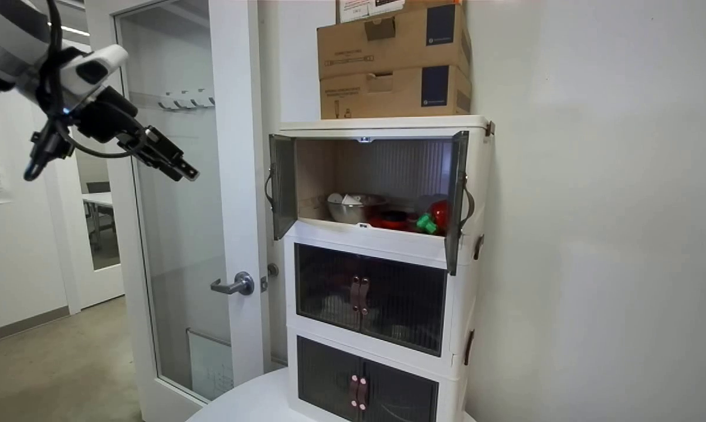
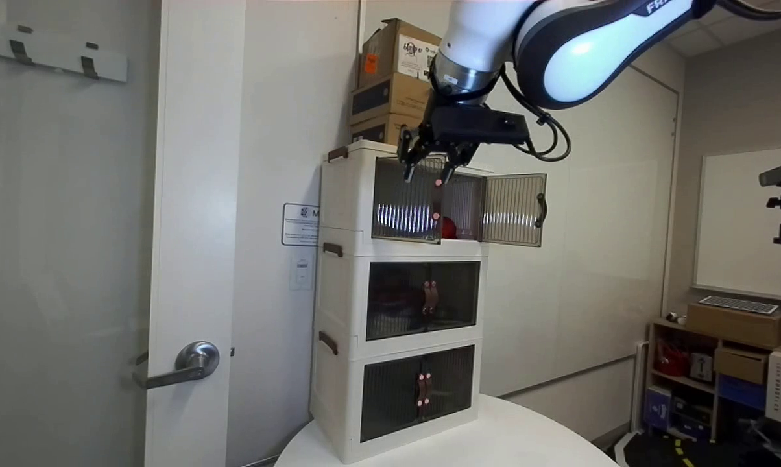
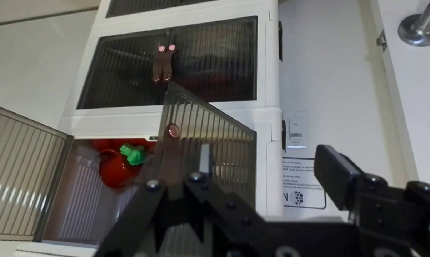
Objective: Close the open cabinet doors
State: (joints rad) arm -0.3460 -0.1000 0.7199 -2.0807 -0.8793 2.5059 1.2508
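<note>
The white stacked cabinet (image 1: 370,234) has both smoky top doors swung open. The left cabinet door (image 1: 284,186) and right cabinet door (image 1: 457,202) stand out at the sides in an exterior view. The left door (image 2: 405,201) and right door (image 2: 514,209) also show in an exterior view. In the upside-down wrist view, the left door (image 3: 229,146) lies behind one finger and the right door (image 3: 25,175) is at the left edge. My gripper (image 3: 268,167) is open and empty, in front of the cabinet near the left door. It appears apart from it (image 1: 189,171).
A metal bowl (image 1: 353,209) and red and green items (image 1: 428,223) sit inside the top compartment. Cardboard boxes (image 1: 394,53) are stacked on the cabinet. The lower compartments' doors are shut. A frosted-glass room door (image 1: 238,193) stands beside the cabinet. A round white table (image 2: 527,434) bears it.
</note>
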